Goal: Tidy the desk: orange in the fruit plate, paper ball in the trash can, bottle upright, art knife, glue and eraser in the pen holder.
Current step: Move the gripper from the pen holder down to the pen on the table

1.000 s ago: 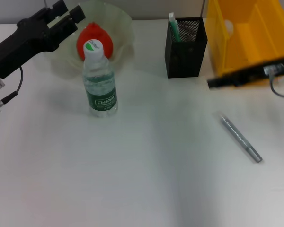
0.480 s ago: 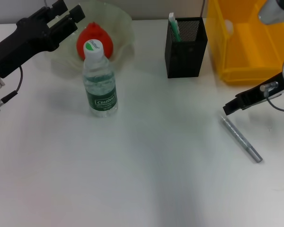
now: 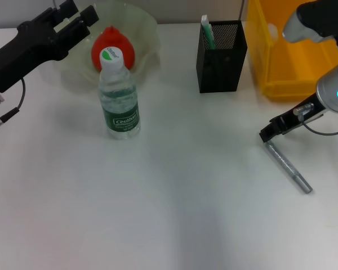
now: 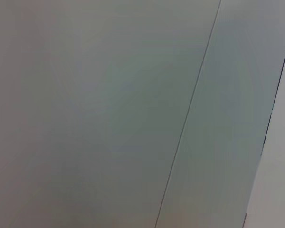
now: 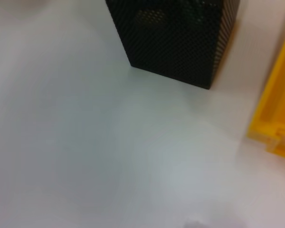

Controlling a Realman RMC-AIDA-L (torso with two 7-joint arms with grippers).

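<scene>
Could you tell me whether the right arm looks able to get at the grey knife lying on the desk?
Probably yes: the right pincer hovers right at the near end of the art knife, which lies alone on bare desk.

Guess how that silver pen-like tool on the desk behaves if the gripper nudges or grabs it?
The silver tool lies flat beside the right gripper. It looks slim and round, so a sideways nudge would probably roll it. Its metallic-looking finish suggests stiff and somewhat slippery. Lying low on the desk, it likely needs a precise pinch across its width.
</scene>
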